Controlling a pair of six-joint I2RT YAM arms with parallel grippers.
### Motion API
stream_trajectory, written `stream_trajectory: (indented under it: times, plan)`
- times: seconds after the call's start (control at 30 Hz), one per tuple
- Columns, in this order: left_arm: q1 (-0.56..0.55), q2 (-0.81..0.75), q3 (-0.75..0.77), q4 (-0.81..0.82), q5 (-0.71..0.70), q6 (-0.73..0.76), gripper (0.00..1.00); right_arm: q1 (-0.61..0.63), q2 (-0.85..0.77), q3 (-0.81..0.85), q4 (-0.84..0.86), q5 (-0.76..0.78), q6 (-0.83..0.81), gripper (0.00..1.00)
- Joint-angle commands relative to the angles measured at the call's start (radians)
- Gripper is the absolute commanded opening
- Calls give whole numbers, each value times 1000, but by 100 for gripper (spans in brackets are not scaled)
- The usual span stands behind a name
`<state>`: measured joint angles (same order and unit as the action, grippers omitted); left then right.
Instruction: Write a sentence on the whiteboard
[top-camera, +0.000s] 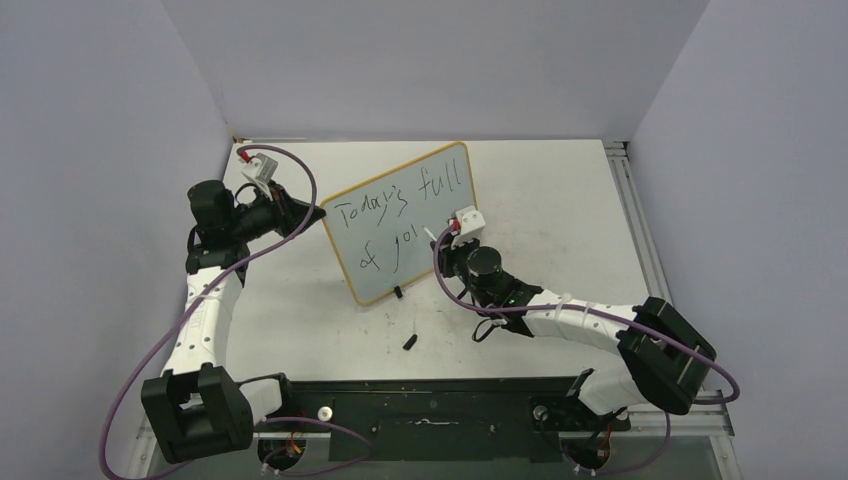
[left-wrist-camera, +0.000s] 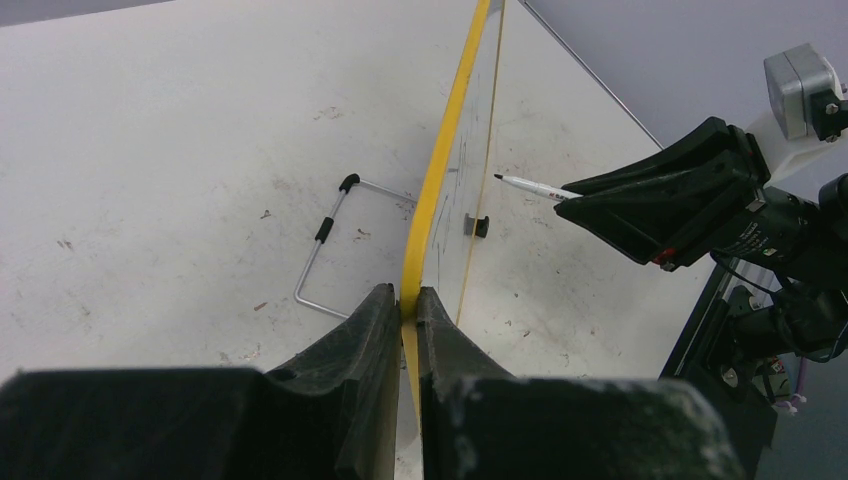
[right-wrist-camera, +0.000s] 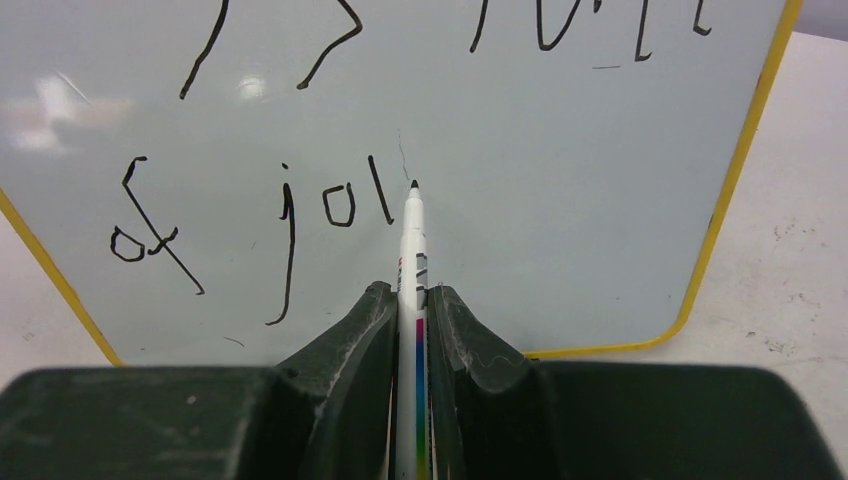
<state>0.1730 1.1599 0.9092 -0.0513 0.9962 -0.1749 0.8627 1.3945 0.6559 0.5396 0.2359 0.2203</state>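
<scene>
Whiteboard (top-camera: 405, 225): upright, long axis toward table's (top-camera: 560, 200) far-right corner.
Left gripper (left-wrist-camera: 408, 296): clamps its edge.
Right gripper (right-wrist-camera: 411, 292): clamps pen (right-wrist-camera: 411, 230), tip facing whiteboard.

Plain pale grey-violet walls (top-camera: 430, 60) enclose a white tabletop (top-camera: 560, 200) on three sides. The tabletop is scuffed and speckled, evenly lit. A metal rail (top-camera: 634, 215) runs along its right edge.

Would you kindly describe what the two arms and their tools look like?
The left arm and the right arm both have white links between black joint housings. A purple cable loops along each. The left tool and the right tool each have two dark, wedge-shaped fingers. A small white camera block with red details sits on each wrist.
</scene>
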Motion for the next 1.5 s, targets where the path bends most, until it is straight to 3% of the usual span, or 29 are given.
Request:
stream_trajectory:
  times: [0.0,0.93,1.47]
  plan:
    - [3,-3,12,53,29,-8,0,-8,-16,22,63,41,-23,5]
    - [4,-4,12,53,32,-9,0,-10,80,41,113,12,-26,5]
    - [4,-12,11,53,35,-12,0,109,91,-48,68,34,77,5]
